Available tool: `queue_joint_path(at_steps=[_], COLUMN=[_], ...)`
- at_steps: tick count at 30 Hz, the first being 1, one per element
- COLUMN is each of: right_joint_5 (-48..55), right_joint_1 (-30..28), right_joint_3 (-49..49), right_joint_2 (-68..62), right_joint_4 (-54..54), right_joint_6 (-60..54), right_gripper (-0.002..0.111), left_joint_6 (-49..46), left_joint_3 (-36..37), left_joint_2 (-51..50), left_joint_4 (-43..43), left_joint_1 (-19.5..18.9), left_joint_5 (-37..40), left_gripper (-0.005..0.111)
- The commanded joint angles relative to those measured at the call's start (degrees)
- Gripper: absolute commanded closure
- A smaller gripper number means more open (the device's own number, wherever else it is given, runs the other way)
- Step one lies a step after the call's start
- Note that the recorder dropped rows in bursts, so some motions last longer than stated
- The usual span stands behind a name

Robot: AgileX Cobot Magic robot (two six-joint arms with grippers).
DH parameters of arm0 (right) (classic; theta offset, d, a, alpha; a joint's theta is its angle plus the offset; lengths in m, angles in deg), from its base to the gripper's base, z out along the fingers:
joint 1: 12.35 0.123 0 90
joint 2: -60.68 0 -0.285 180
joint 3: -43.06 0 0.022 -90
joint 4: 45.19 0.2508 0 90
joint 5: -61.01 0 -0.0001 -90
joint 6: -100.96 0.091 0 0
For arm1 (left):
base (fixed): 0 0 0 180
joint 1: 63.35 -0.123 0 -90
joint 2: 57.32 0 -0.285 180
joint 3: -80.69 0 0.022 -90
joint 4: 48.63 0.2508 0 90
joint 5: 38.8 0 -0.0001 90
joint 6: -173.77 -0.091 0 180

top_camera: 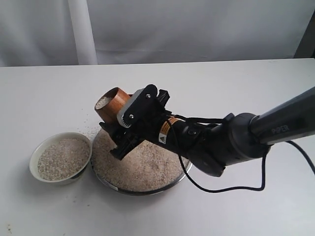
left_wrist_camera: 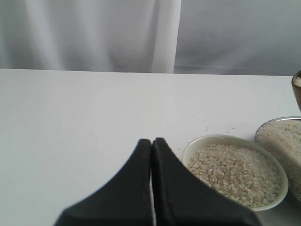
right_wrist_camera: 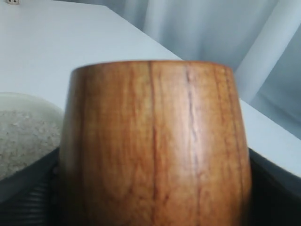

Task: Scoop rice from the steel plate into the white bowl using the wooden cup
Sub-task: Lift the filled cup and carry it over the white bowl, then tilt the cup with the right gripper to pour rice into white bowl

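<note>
The wooden cup hangs tilted above the far left edge of the steel plate, its mouth turned left and holding some rice. My right gripper is shut on the cup, whose glossy side fills the right wrist view between dark fingers. Rice covers the plate. Left of the plate stands the white bowl, with rice inside. My left gripper is shut and empty, well above the table beside the bowl; the exterior view does not show it.
A few stray grains lie on the white table between bowl and plate. The right arm and its cable reach in from the right over the plate. A pale curtain hangs behind the table.
</note>
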Motion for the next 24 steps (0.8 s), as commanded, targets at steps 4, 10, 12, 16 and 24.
queue_joint_path(at_steps=[4,10,12,16,24], right_joint_5=[22.9,36.3,39.7,46.5,56.5], right_joint_1=[2.1,6.8,8.1,10.5,13.8], right_joint_3=[-6.8,-15.7,-17.9,-22.5,-27.6], right_joint_2=[6.2,6.3,6.3,6.3,5.1], right_joint_4=[-1.9,-3.5,-3.9,-6.1,-6.1], right_joint_6=[-3.8,-6.2,-7.0,-7.9,-12.7], right_gripper=[0.108,0.108,0.108,0.108,0.108], left_joint_6=[0.1,0.1,0.1,0.1,0.1], left_joint_3=[-0.3,-0.3,-0.3,-0.3,-0.3], left_joint_2=[0.0,0.0,0.0,0.0,0.0], left_joint_4=[-0.3,-0.3,-0.3,-0.3,-0.3], left_joint_1=[0.3,0.3,0.3,0.3,0.3], left_joint_5=[-0.4,-0.4,-0.4,-0.4,-0.4], left_gripper=[0.107,0.107,0.107,0.107,0.107])
